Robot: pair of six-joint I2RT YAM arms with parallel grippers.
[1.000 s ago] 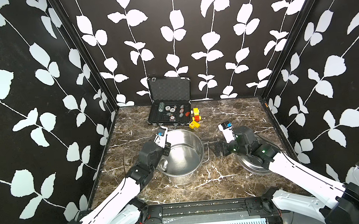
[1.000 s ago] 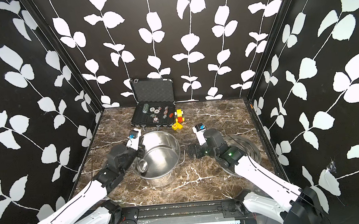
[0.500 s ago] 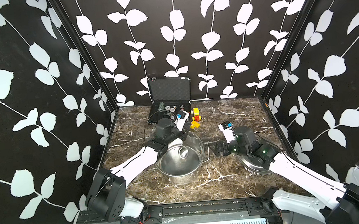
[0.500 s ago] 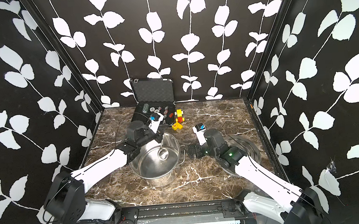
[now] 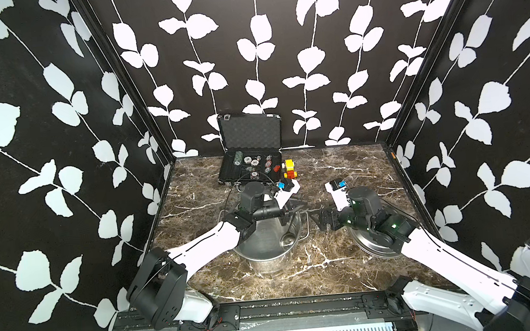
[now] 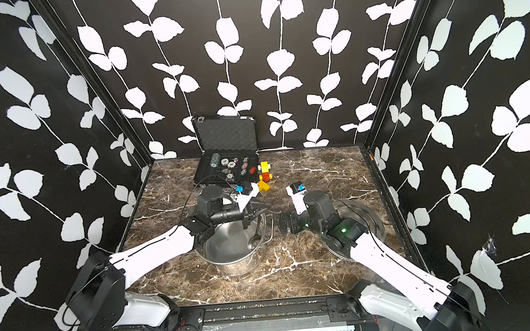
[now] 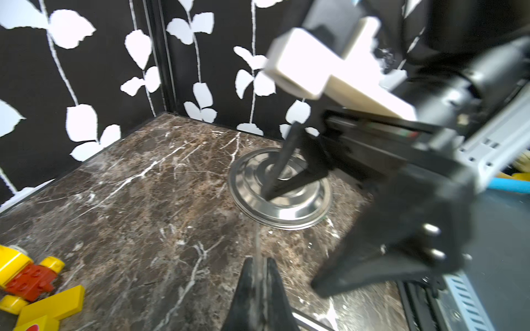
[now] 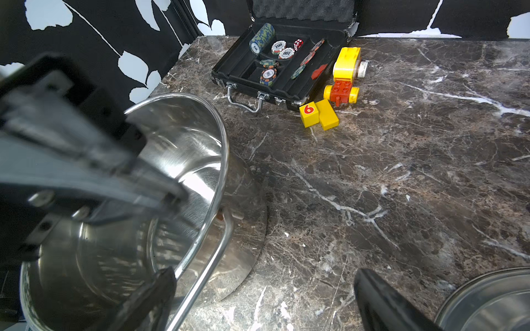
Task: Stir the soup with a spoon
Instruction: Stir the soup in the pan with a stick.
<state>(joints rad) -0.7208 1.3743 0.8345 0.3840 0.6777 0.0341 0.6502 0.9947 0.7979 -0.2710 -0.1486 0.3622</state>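
In both top views the left gripper (image 5: 293, 210) is seen over the right side of the steel pot (image 5: 265, 264), its jaws shut on the top of the spoon (image 5: 285, 237), whose bowl hangs inside the pot close to the wall that carries the loop handle. A second ago the spoon bowl was seen at the left side of the pot and half a second ago near its middle. The left arm, earlier laid along the near-left rim, is now stretched across the pot. The right gripper (image 5: 322, 222) is unchanged: its jaws are spread wide and hold nothing, just right of the pot, and its arm lies above the lid (image 5: 376, 251) resting on the marble tabletop (image 5: 323, 174). In the left wrist view, the spoon's thin handle (image 7: 258, 252) is clamped between the closed fingers (image 7: 246, 289), with the lid (image 7: 301, 217) beyond. In the right wrist view, the pot (image 8: 198, 134) is shown beside the blurred left gripper (image 8: 86, 172). The spoon cannot be made out there. The poker-chip case (image 8: 238, 74) and toy blocks (image 8: 318, 114) lie farther back.
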